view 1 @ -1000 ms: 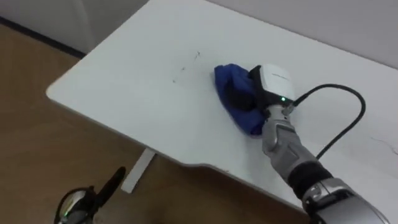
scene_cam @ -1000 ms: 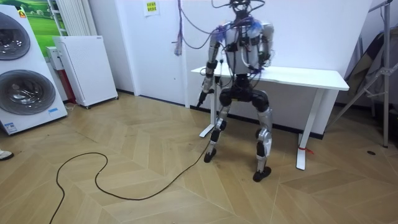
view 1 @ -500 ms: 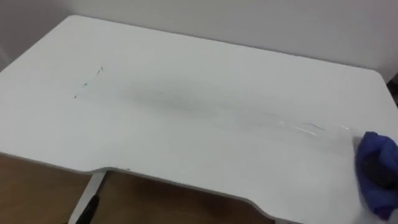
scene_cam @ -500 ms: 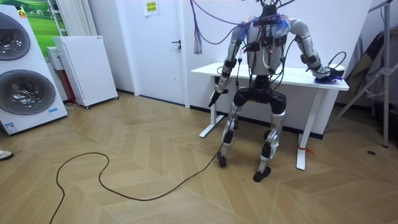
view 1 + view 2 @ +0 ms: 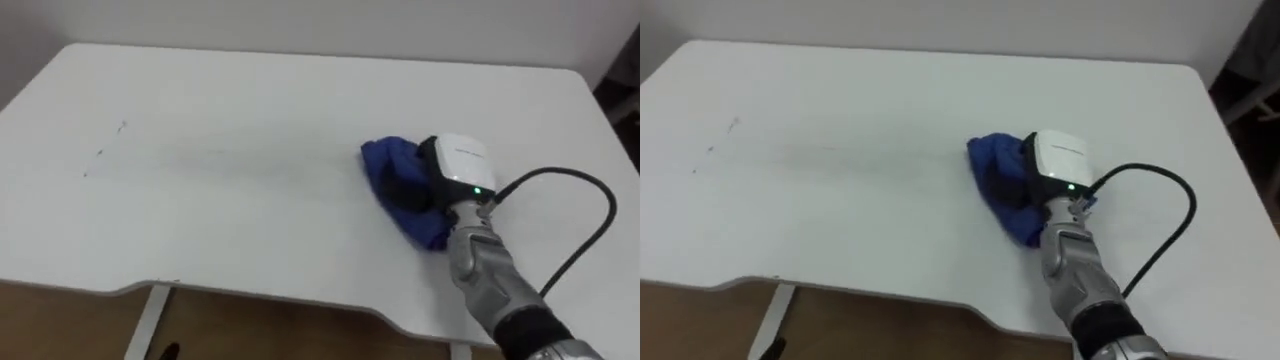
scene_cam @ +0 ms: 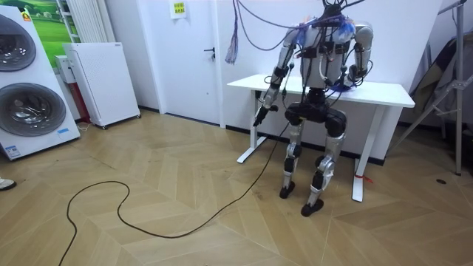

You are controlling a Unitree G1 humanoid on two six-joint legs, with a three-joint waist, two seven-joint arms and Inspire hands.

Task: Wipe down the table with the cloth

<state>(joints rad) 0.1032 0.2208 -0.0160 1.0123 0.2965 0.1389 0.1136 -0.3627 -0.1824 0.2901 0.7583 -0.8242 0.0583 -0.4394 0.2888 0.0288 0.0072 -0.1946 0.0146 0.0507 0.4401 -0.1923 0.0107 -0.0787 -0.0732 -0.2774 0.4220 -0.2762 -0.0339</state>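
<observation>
A blue cloth [image 5: 382, 165] is seen crumpled into a thick, uneven wad with deep folds, darker in the hollows, on the white table [image 5: 230, 210]. It lies right of the table's middle, nearer the front edge than the far one, and well apart from a few small dark specks [image 5: 122, 127] marked on the top toward the left end. The right hand [image 5: 452, 172] is laid on top of the cloth from the near right side, so that the wad is covered in its right half and left bare at its far left end and at its near tip beside the wrist. Whether the cloth is gripped or merely pressed flat cannot be told. In the room view the robot is shown standing upright at the table's long front side, facing it, with the left hand [image 6: 261, 118] hung low in front of the table's long edge, toward the room view's left.
</observation>
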